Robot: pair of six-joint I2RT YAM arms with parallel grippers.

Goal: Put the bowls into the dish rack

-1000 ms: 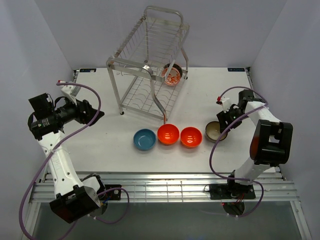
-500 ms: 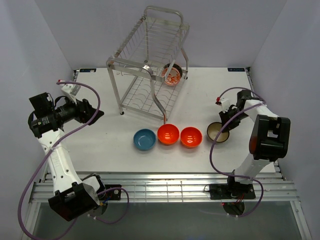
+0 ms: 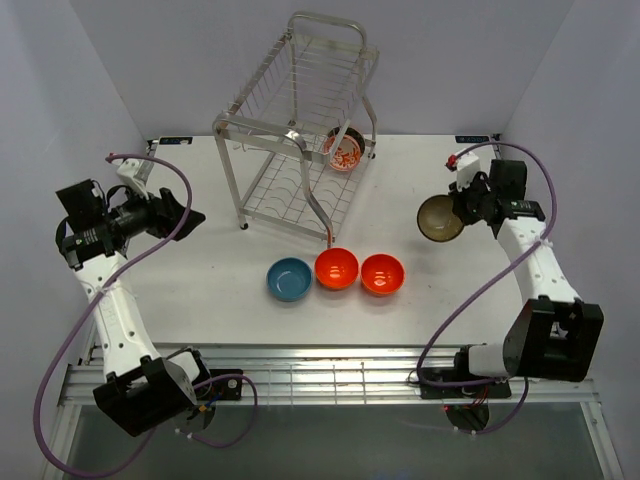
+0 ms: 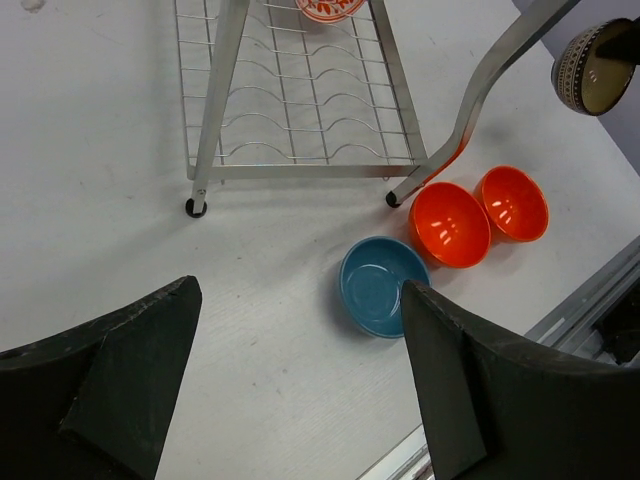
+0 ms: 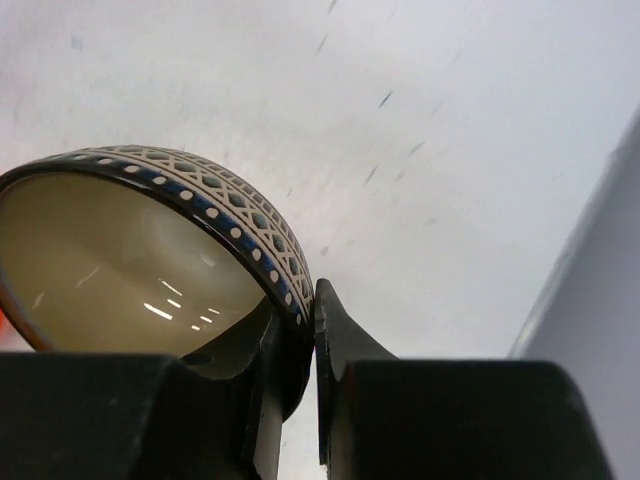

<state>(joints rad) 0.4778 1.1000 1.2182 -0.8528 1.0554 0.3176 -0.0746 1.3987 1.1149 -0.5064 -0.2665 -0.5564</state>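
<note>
Pinching the patterned bowl (image 3: 437, 218) by its rim, the right tool (image 5: 297, 320) held it tipped right of the dish rack (image 3: 300, 120), likely for slotting. The left tool (image 4: 298, 330) hung spread.

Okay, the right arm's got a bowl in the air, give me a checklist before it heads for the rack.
1. Hold: right gripper pinches the patterned bowl's rim: ok.
2. Bowl off the table: ok.
3. Grip firm enough for the carry: cannot tell.
4. Free slots in the dish rack's lower tier; only the red-and-white bowl and a dark one sit at its far end: ok.
5. Path: blue bowl and orange bowls lie nearer than the rack: ok.
6. Other arm: left gripper open, away from the rack: ok.
</note>
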